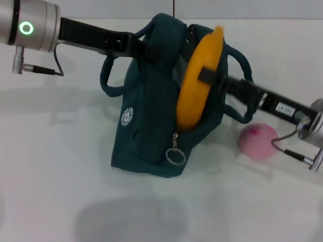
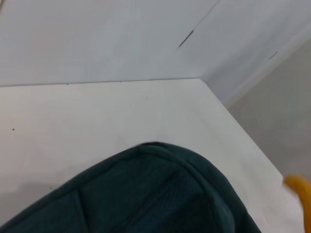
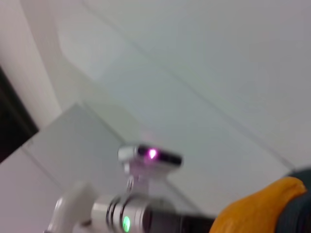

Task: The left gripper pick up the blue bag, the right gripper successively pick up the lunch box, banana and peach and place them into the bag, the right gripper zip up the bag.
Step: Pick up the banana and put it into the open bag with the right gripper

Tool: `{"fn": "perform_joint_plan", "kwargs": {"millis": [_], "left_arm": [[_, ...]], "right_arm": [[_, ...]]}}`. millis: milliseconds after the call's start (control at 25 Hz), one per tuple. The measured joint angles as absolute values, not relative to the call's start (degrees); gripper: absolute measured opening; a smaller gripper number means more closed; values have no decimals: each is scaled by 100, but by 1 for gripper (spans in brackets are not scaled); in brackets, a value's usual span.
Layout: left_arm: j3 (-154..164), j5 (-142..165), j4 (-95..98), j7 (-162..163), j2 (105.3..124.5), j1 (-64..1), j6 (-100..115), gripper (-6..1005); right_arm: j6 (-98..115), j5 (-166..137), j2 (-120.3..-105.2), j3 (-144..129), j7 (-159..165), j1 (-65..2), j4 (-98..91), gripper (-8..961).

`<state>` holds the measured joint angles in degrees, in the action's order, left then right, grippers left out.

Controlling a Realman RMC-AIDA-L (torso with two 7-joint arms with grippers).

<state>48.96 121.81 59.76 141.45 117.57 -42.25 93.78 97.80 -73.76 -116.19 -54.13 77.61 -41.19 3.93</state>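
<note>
Two arms meet at the blue bag (image 1: 151, 121), which stands tilted on the white table (image 1: 50, 176) near the middle of the head view, its mouth open toward 12 o'clock and its zipper pull (image 1: 175, 155) hanging at about 6 o'clock. We judge the chief hazard to lie here: the bag is propped up only by the left gripper (image 1: 132, 44), so if the fabric slips or sags, the mouth may narrow and the load may catch on the rim or tip the bag over.

From 10 o'clock, the left arm reaches in nearly level, silver wrist outboard, its fingers closed on the bag's upper edge beside one loop handle (image 1: 108, 75).

From 4 o'clock, the right arm rises on a slant, and the right gripper (image 1: 209, 74) is clamped across the middle of the banana (image 1: 198, 80). We see the banana standing almost upright, its lower end already inside the opening and its upper end projecting past the bag at 1 o'clock. Because it is about as long as the bag is wide, we expect that releasing it at this steep angle could leave it jutting out and blocking the zipper; it probably needs laying over first.

At 4 o'clock from the bag, the peach (image 1: 258, 140) waits on the table under the right arm, where a careless retreat might roll it away. We cannot see the lunch box.
</note>
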Motion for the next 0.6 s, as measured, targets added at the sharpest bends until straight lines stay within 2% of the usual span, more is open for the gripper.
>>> {"fn": "perform_joint_plan", "kwargs": {"millis": [600], "left_arm": [[4895, 12180, 5976, 14142, 11735, -4208, 9387, 51]], "right_arm": [[9703, -7850, -11602, -5780, 7958, -3820, -315, 445]]}}
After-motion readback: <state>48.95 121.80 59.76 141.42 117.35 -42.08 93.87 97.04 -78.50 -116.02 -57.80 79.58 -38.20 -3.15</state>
